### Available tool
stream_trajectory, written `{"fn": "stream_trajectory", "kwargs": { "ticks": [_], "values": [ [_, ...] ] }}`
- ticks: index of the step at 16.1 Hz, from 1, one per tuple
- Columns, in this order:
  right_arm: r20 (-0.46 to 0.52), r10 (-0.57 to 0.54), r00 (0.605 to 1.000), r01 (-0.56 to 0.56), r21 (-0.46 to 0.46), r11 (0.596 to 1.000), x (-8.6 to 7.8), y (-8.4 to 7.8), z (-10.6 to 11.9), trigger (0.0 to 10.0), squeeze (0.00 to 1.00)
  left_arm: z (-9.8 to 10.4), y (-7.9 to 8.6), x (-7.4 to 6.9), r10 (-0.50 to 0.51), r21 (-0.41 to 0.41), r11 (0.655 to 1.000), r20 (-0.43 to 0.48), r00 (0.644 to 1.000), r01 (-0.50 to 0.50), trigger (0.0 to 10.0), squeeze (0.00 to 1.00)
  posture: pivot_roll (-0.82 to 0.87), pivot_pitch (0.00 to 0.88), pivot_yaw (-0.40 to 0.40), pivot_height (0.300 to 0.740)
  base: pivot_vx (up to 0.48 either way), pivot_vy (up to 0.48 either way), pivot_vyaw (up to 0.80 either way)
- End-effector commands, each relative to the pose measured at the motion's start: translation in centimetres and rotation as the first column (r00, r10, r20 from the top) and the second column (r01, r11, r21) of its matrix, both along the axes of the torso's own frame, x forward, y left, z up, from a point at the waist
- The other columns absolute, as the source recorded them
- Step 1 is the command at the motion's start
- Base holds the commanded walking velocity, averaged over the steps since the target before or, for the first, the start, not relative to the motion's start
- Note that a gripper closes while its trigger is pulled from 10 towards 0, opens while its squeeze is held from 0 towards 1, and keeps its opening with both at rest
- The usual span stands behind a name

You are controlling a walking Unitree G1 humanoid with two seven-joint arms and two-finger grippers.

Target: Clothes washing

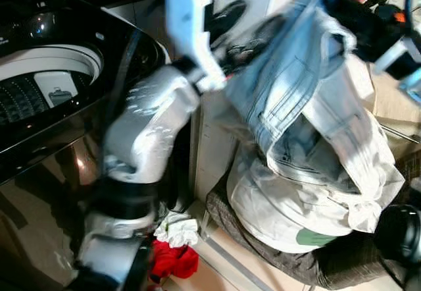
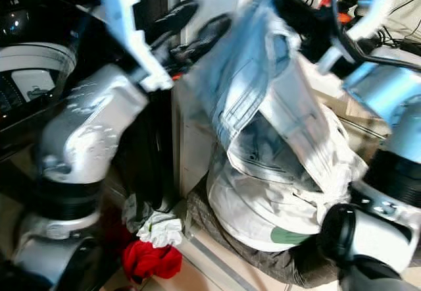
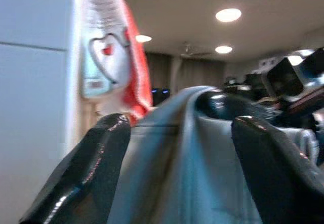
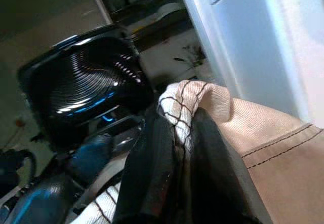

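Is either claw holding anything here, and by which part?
Right claw pinches a fold of pale clothing at its top edge. The left claw straddles the fabric, open.

The washing machine (image 1: 46, 74) fills the left of the frame. My right hand (image 1: 345, 8) holds a denim jacket (image 1: 289, 74) at upper centre, above the laundry basket (image 1: 263, 238) at lower right. Small cloths (image 1: 176, 245) lie on the floor at lower centre.

Pale blue denim garment (image 1: 289, 74), cream shirt (image 1: 276, 212), glossy black washing machine (image 1: 66, 93), red cloth (image 1: 174, 261)
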State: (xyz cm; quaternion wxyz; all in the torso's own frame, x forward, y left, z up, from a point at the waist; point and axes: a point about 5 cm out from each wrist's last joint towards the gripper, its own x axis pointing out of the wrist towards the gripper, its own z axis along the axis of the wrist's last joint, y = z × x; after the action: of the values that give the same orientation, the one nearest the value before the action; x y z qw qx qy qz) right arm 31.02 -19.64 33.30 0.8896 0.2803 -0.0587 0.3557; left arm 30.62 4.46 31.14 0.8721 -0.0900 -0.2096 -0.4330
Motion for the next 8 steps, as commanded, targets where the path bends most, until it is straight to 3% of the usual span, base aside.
{"fn": "stream_trajectory", "kwargs": {
  "ticks": [1,3,4,8],
  "values": [
    [0.062,0.024,0.998,-0.024,0.004,1.000,-0.8,0.7,1.5,0.0,0.00,0.3,-0.7,0.3,-0.007,-0.008,1.000,-0.011,1.000,0.007,10.0,1.00,-0.05,0.000,-0.084,0.740,0.000,0.000,0.00],
    [0.057,0.034,0.998,-0.033,-0.014,0.999,-0.9,1.2,1.4,0.0,0.00,0.2,-1.4,0.3,-0.038,-0.018,0.999,-0.040,0.998,0.038,10.0,1.00,-0.05,0.000,-0.082,0.740,0.000,0.000,0.00],
    [0.043,0.047,0.998,-0.045,-0.043,0.998,-0.9,2.2,1.1,0.0,0.00,-0.2,-2.7,-0.1,-0.145,-0.059,0.989,-0.130,0.981,0.139,10.0,0.00,-0.05,0.000,-0.080,0.740,0.000,0.000,0.00],
    [0.004,0.024,1.000,-0.023,-0.120,0.993,-0.9,2.9,0.2,0.0,0.00,-0.5,-3.8,-0.5,-0.302,-0.204,0.946,-0.287,0.909,0.250,10.0,0.00,-0.05,0.000,-0.082,0.740,0.000,0.000,0.00]
  ]
}}
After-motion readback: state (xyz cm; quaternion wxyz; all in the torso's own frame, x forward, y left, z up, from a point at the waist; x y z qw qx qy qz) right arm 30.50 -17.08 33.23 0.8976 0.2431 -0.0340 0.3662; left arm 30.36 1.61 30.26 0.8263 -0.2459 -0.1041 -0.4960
